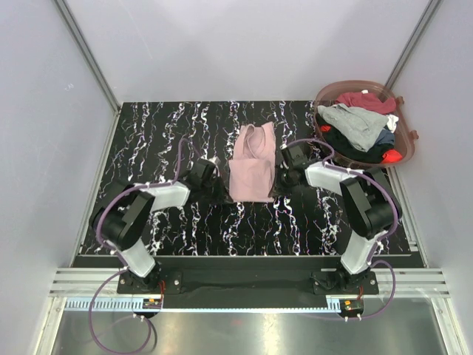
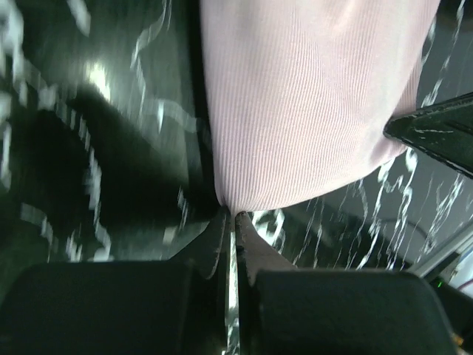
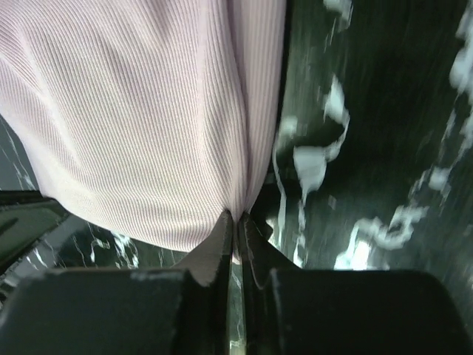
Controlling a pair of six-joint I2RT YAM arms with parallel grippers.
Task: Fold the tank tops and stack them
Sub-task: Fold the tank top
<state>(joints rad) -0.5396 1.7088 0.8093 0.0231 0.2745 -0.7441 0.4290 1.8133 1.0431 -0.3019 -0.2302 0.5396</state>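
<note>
A dusty pink tank top (image 1: 251, 164) lies lengthwise in the middle of the black marbled table, straps at the far end. My left gripper (image 1: 219, 177) is shut on its left edge; the left wrist view shows the jaws (image 2: 234, 214) pinching the ribbed pink cloth (image 2: 310, 103). My right gripper (image 1: 281, 166) is shut on its right edge; the right wrist view shows the jaws (image 3: 236, 216) pinching the pink cloth (image 3: 140, 111). Grey (image 1: 356, 123), maroon (image 1: 366, 100), black and red tank tops lie heaped in the basket at the far right.
The round brownish translucent basket (image 1: 405, 140) stands at the table's far right corner. Grey walls close in the table on three sides. The table (image 1: 162, 140) is black with white veins. The right gripper's finger shows in the left wrist view (image 2: 436, 137).
</note>
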